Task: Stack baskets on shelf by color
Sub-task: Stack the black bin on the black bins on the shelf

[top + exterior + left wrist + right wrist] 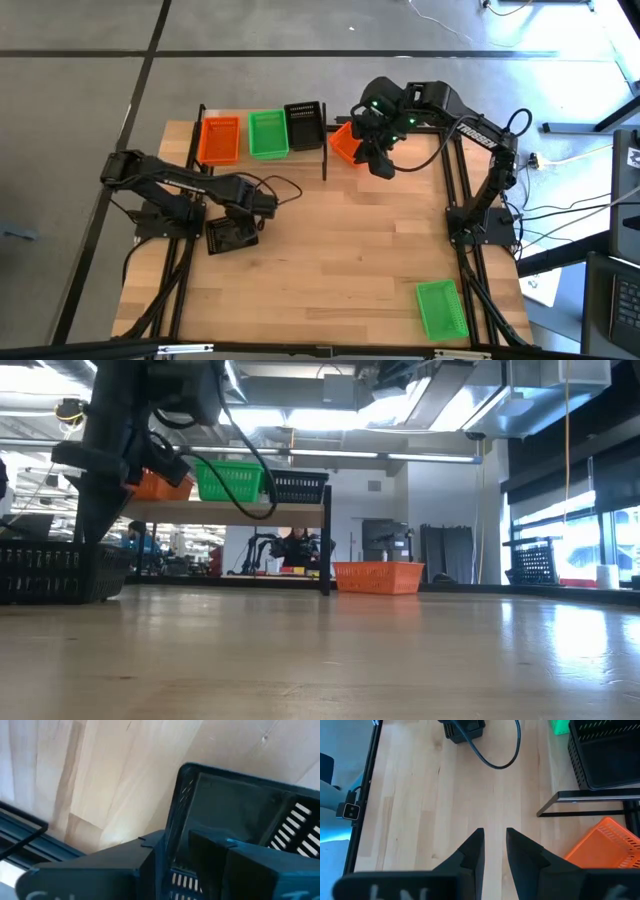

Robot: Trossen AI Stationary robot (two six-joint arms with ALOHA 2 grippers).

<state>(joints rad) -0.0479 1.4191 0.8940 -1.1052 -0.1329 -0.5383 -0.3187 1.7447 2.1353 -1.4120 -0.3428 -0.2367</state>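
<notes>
My left gripper (238, 222) is down at a black basket (228, 238) near the table's left edge and is open around its wall. In the low view that basket (50, 575) rests with its bottom on the table. My right gripper (382, 165) hangs over the table just right of the shelf (290, 508), beside an orange basket (343, 143) that sits on the tabletop. Its fingers (494, 840) are open by a narrow gap and touch nothing. On the shelf, orange (220, 140), green (267, 133) and black (303, 125) baskets stand side by side. My left gripper (177, 850) straddles a side wall of the black basket near a corner (175, 825), one finger inside the basket and one outside. The fingers come from above, pointing down. The basket sits upright with its bottom on the table.
A second green basket (441, 308) lies near the table's near right corner. The shelf's black upright (324, 150) stands between the shelved baskets and the orange basket (605, 845). A cable loops from the left arm (285, 188). The table's middle is bare wood.
</notes>
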